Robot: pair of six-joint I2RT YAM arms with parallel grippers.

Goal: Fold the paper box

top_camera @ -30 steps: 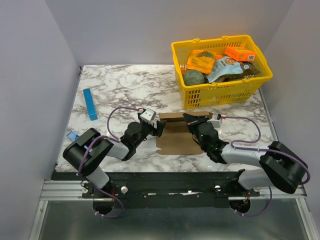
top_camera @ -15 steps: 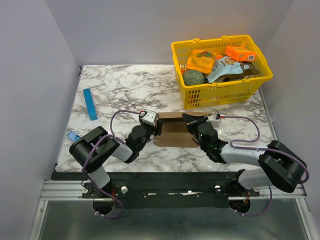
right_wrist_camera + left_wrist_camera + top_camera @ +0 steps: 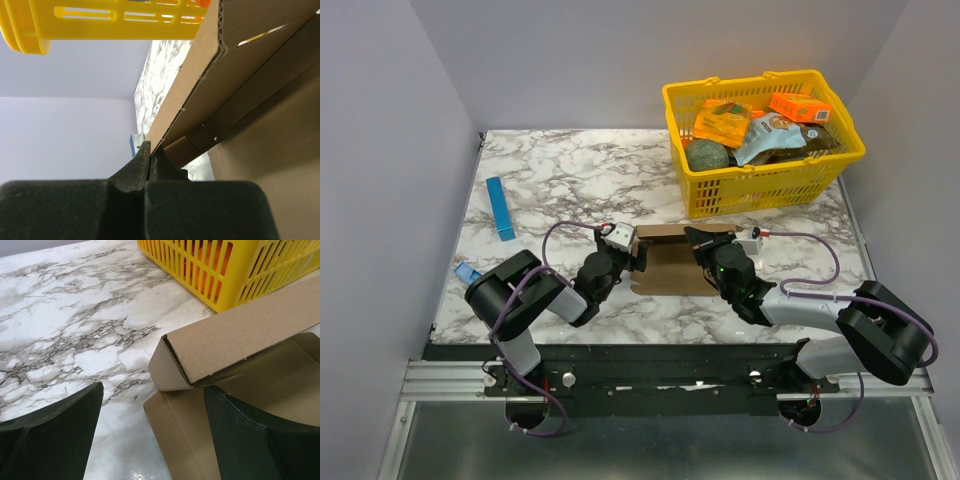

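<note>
Left pincer [image 3: 154, 390] mine, spread wide at left end of paper box [image 3: 667, 272], mid tabletop [image 3: 570, 170] before basket [image 3: 760, 190]. Right pincer [image 3: 151, 151] pinching raised flap edge. Box right end cut off in left wrist view.

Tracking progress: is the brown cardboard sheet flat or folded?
Partly folded: brown cardboard sheet has its far flap doubled over; rest lies flat.

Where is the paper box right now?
Top view: the paper box lies mid-table between the left pincer and right pincer, just below the yellow basket.
</note>
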